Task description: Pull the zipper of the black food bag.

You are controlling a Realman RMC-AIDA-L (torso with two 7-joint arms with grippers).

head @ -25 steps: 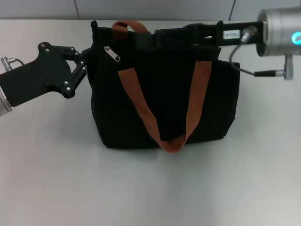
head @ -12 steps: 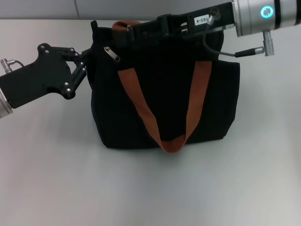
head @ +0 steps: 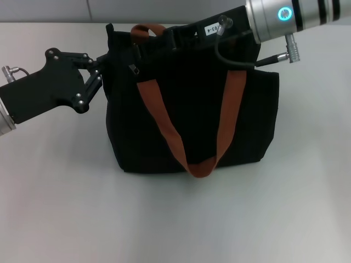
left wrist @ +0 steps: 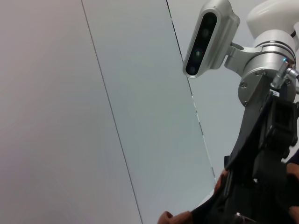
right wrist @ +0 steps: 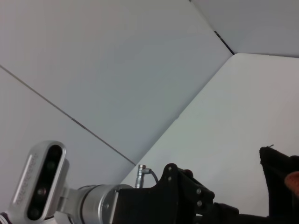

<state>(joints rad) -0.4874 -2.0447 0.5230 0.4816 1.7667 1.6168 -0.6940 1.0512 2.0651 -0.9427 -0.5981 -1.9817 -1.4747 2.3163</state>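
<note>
The black food bag (head: 192, 118) stands upright in the middle of the table in the head view, with brown-orange handles (head: 162, 123) draped down its front. The small zipper pull tab (head: 133, 69) hangs at the bag's top left, just under the zip line. My left gripper (head: 100, 70) is closed on the bag's left top edge. My right gripper (head: 140, 49) reaches across the bag's top from the right, its tip just above the pull tab. The bag's corner shows in the right wrist view (right wrist: 280, 165).
The bag sits on a white table (head: 175, 219) with a pale wall behind. The left wrist view shows the right arm's wrist camera (left wrist: 210, 42). The right wrist view shows the left arm's black gripper body (right wrist: 187, 198).
My right gripper has swept left along the bag's top, from mid-bag to its left end. The pull tab now hangs lower and steeper. The left gripper has not moved.
</note>
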